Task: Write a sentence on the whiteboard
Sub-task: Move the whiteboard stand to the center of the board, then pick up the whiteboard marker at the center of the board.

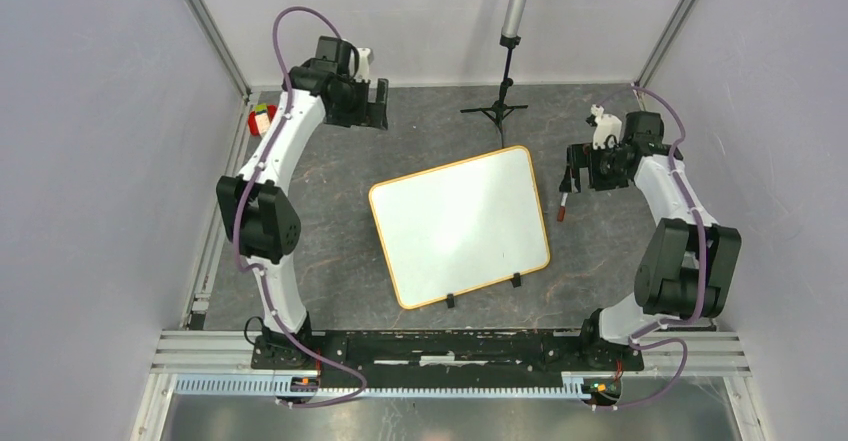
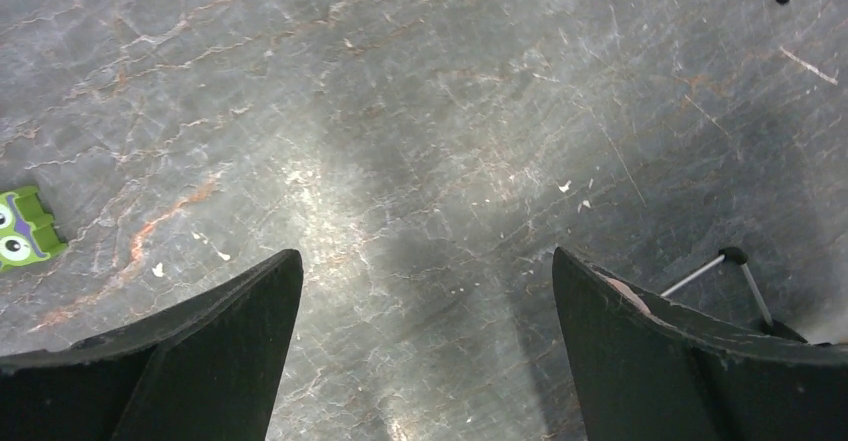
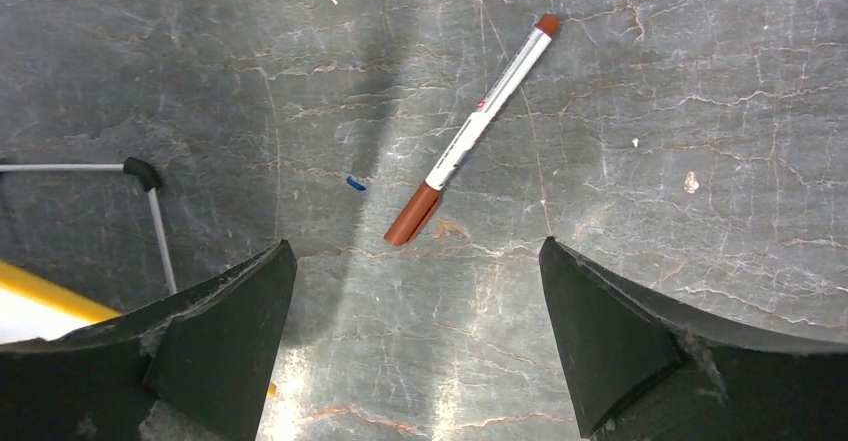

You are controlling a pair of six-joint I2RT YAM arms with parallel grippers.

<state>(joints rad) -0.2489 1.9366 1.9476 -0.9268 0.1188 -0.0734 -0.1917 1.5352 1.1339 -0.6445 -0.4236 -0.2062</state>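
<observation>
The whiteboard (image 1: pixel 460 225) is propped up on a wire stand in the middle of the table, tilted a little, its two black clips on the near edge. Its surface is blank; no sentence shows on it. A marker with a white barrel and dark red cap (image 3: pixel 475 121) lies on the table just right of the board, also seen in the top view (image 1: pixel 563 206). My right gripper (image 3: pixel 415 246) is open and empty, hovering just short of the marker's cap end (image 1: pixel 572 173). A corner of the board's frame (image 3: pixel 45 301) shows at its left. My left gripper (image 2: pixel 426 253) is open and empty over bare table at the back left (image 1: pixel 378 106).
A black tripod stand (image 1: pixel 497 109) with a grey pole stands behind the board; one leg (image 2: pixel 735 257) shows by my left gripper. A green toy block (image 2: pixel 25 226) lies at the far left, near the wall (image 1: pixel 262 118).
</observation>
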